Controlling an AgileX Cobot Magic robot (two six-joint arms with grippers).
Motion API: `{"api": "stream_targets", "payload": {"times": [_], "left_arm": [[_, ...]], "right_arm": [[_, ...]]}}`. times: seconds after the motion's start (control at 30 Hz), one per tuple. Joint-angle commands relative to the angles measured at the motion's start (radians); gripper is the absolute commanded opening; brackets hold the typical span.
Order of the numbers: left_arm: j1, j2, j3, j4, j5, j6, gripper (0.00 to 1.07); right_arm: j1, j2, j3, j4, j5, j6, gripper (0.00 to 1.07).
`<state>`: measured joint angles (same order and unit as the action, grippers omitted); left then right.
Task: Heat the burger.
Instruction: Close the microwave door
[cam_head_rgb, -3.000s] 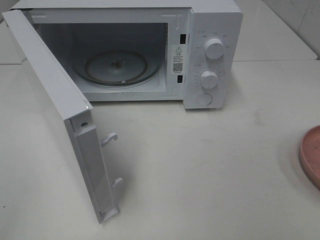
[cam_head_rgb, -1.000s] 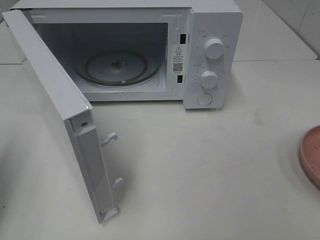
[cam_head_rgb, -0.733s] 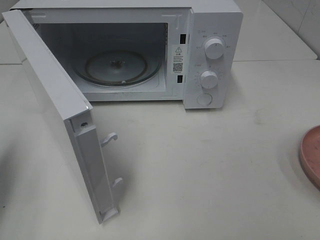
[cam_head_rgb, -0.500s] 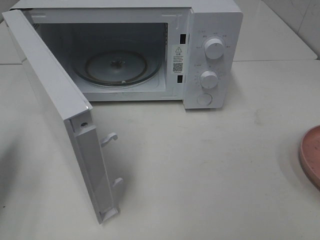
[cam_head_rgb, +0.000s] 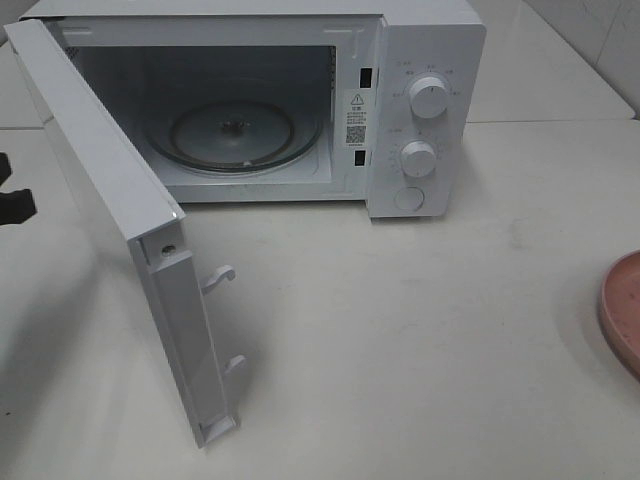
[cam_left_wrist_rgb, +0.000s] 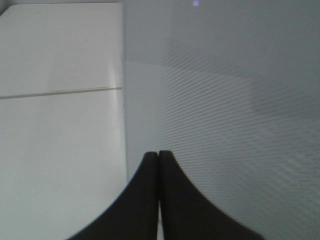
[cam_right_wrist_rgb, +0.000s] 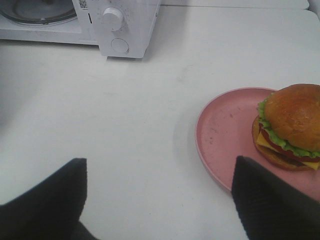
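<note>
From the high camera, the microwave (cam_head_rgb: 300, 100) has its door (cam_head_rgb: 120, 250) swung wide, glass turntable (cam_head_rgb: 235, 135) bare, and only a sliver of the pink plate (cam_head_rgb: 625, 310) well off to the microwave's right. Left wrist view: left gripper (cam_left_wrist_rgb: 159, 165) pinched together, right up against what's probably the door's outer face, too close to be sure. Right wrist view: right gripper (cam_right_wrist_rgb: 160, 200) spread wide, empty, with the burger (cam_right_wrist_rgb: 290, 127) sitting on the plate's far side from the microwave. Main risk: a squeeze on that domed bun slides the layers apart.
</note>
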<state>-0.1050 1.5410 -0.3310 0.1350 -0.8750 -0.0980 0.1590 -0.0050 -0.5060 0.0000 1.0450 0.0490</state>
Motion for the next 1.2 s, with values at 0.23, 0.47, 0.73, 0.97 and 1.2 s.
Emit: {"api": "stream_targets", "payload": {"times": [0.23, 0.47, 0.73, 0.97, 1.2], "left_arm": [[-0.162, 0.116, -0.121, -0.049, -0.042, 0.038, 0.00], [-0.240, 0.177, -0.231, -0.061, -0.035, 0.042, 0.00], [-0.331, 0.228, -0.356, -0.163, 0.027, 0.059, 0.00], [-0.417, 0.283, -0.453, -0.291, 0.063, 0.139, 0.00], [-0.493, 0.341, -0.558, -0.386, 0.093, 0.239, 0.00]], "right_arm": [[-0.007, -0.026, -0.001, 0.006, -0.008, -0.007, 0.76], [-0.007, -0.026, -0.001, 0.006, -0.008, -0.007, 0.76], [-0.007, -0.026, -0.001, 0.006, -0.008, -0.007, 0.76], [-0.007, -0.026, -0.001, 0.006, -0.008, -0.007, 0.76], [-0.007, -0.026, -0.001, 0.006, -0.008, -0.007, 0.76]]}}
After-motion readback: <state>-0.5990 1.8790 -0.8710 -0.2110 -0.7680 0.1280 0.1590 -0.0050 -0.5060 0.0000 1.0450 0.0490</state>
